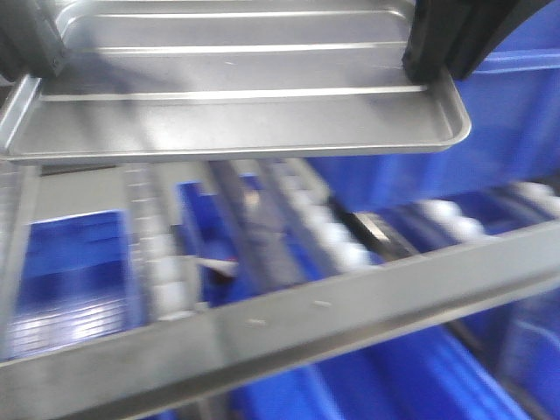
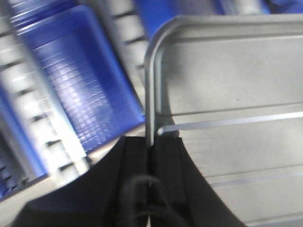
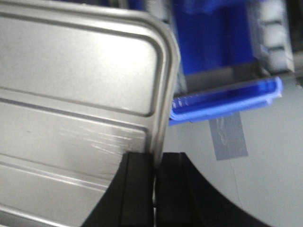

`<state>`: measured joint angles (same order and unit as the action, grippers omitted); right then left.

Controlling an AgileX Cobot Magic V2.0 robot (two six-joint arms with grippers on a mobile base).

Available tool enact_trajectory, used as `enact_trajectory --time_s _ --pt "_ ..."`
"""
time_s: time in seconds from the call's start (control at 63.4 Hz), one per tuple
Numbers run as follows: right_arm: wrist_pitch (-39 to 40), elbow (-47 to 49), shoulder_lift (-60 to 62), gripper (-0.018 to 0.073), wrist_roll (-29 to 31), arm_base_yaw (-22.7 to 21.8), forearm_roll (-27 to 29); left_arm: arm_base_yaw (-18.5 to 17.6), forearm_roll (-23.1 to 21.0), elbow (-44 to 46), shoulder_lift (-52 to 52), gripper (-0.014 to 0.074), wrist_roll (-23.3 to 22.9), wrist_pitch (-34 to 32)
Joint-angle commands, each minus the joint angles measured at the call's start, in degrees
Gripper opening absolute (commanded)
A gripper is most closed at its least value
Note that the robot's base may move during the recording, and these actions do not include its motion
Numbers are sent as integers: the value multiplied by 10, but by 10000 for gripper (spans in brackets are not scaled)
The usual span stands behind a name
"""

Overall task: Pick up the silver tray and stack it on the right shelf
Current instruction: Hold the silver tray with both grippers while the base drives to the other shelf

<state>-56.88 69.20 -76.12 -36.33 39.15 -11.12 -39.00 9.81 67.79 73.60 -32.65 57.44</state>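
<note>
In front of a rack, the front view shows the silver tray (image 1: 236, 114) hanging level, clear of the steel front edge and the white rollers (image 1: 337, 245). It is gripped at both ends so it cannot tip.

From the left wrist, my left pincer (image 2: 150, 158) is closed narrow on the tray's rolled left rim, with a blue bin (image 2: 80, 80) below.

From the right wrist, my right pincer (image 3: 156, 177) pinches the right rim likewise. I judge carrying the tray to the right shelf comes next.
</note>
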Motion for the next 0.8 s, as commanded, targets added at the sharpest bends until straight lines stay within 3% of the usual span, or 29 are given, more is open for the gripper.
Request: enact_trajectory --time_s 0.0,0.788 --pt "22 21 20 57 11 -2 -24 -6 17 19 -17 -93 7 -9" --pt "22 21 20 57 11 -2 -24 -6 17 19 -17 -93 7 -9"
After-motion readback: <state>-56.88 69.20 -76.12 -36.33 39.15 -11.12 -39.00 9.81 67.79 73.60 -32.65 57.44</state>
